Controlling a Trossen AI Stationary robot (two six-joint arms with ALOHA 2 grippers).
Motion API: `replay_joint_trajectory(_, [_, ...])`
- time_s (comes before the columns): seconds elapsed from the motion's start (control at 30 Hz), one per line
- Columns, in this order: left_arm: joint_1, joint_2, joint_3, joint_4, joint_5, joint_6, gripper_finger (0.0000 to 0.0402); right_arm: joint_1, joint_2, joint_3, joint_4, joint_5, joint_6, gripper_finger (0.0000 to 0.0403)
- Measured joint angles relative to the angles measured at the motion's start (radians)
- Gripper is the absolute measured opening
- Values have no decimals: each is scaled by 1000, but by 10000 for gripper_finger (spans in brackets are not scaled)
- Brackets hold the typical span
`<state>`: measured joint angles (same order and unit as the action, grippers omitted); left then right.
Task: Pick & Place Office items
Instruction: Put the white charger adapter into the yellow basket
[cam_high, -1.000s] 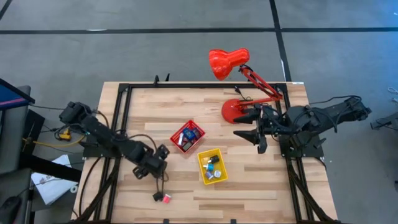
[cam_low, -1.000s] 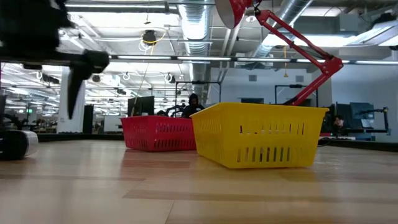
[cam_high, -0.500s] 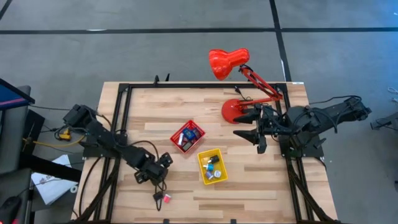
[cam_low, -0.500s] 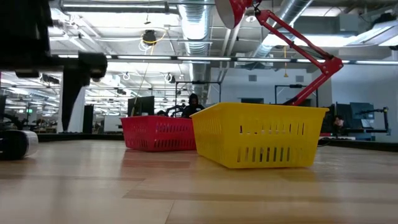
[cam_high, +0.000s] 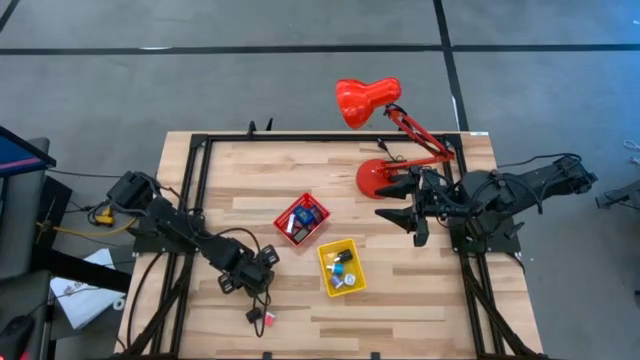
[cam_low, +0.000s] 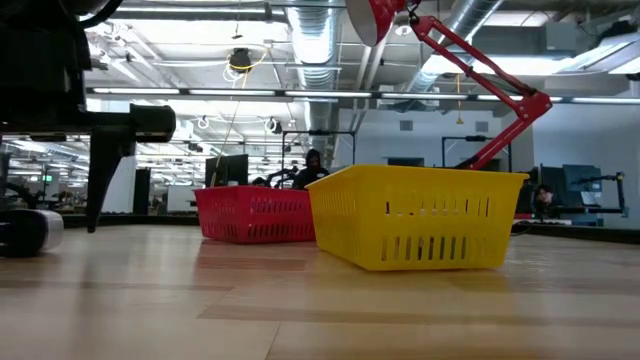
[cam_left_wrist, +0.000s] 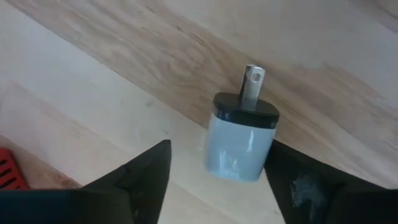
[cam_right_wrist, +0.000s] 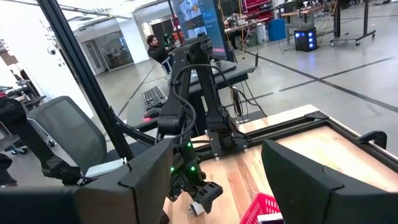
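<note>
A small white charger (cam_left_wrist: 239, 146) with a black end and a metal prong lies flat on the wooden table. My left gripper (cam_left_wrist: 219, 148) points down over it, open, one finger on each side of it. In the high view the left gripper (cam_high: 250, 283) hides the charger, at the near left of the table. A small black item (cam_high: 253, 316) and a red one (cam_high: 268, 319) lie on the table just nearer the front edge. My right gripper (cam_high: 410, 205) waits open and level, high over the right side of the table, with nothing between its fingers (cam_right_wrist: 149, 180).
A red tray (cam_high: 281, 219) and a yellow tray (cam_high: 323, 268), each with small items inside, stand mid-table to the right of the left gripper. A red desk lamp (cam_high: 368, 100) stands at the far right. A black frame (cam_high: 195, 160) runs along the table's edges.
My left gripper has come down toward the table and a little toward its near edge, rolling slightly about its own axis. Its finger now reaches close to the tabletop in the low view.
</note>
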<state>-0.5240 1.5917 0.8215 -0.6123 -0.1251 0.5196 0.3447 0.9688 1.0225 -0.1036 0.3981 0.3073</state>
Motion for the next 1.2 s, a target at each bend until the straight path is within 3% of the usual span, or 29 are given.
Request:
replay_joint_trajectory(0.13, [0,0,0,1,3,0,199,0,0,0,0,0,0,240])
replay_joint_trajectory(0.37, [0,0,0,13,159,30,120,0,0,0,0,0,0,240])
replay_joint_trajectory(0.57, [0,-4,0,16,148,1,118,0,0,0,0,0,0,240])
replay_joint_trajectory(0.83, [48,-157,5,43,-10,-236,119,0,0,1,-2,0,0,240])
replay_joint_trajectory(1.03, [138,-253,55,246,-102,-397,119,0,0,1,-4,0,0,240])
replay_joint_trajectory(1.2, [203,-190,128,409,-114,-397,119,0,0,1,-4,0,0,240])
